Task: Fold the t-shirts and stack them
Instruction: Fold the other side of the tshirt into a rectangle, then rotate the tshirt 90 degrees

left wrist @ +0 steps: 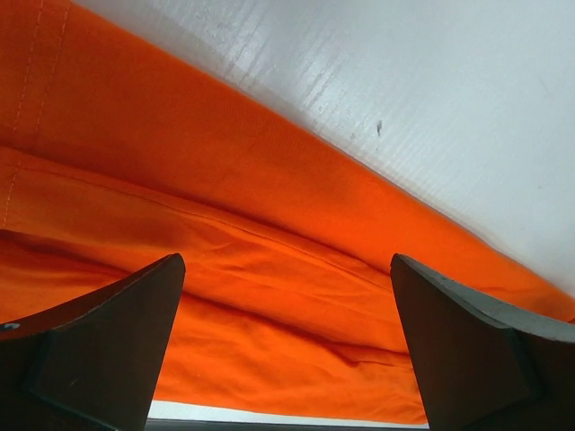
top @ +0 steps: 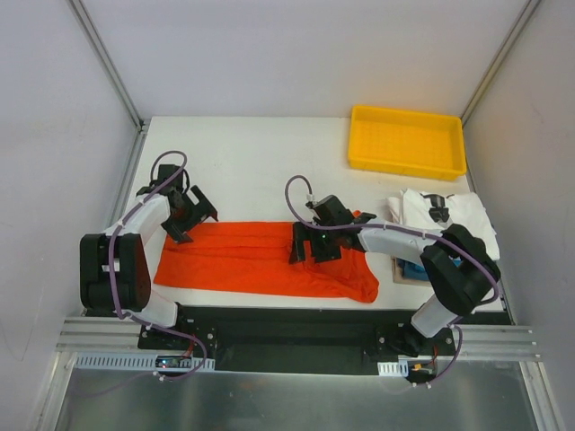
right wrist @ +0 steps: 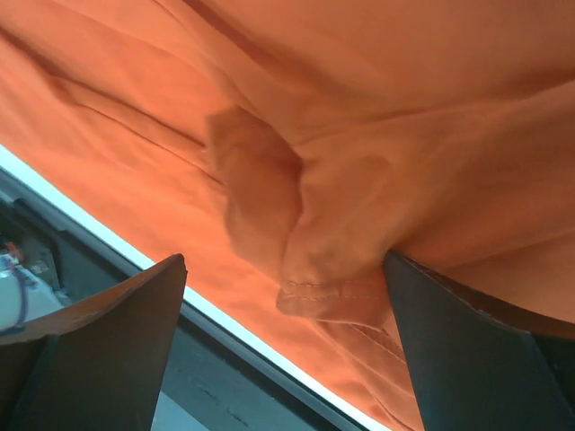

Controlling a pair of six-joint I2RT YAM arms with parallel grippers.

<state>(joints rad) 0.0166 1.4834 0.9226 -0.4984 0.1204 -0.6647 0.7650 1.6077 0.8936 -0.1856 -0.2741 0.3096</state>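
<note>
Bright, even light with faint shadows; mild sheen on the table; near fingers dark and slightly soft

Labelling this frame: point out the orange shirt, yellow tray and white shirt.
orange shirt [top: 243,256], top view, middle of cloth
yellow tray [top: 406,169], top view, near rim
white shirt [top: 469,220], top view, beside its print

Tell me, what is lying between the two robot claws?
The soft bright orange-red cloth t-shirt, folded into a long strip, lies between the left claw and the right claw. The top view shows it.
</note>
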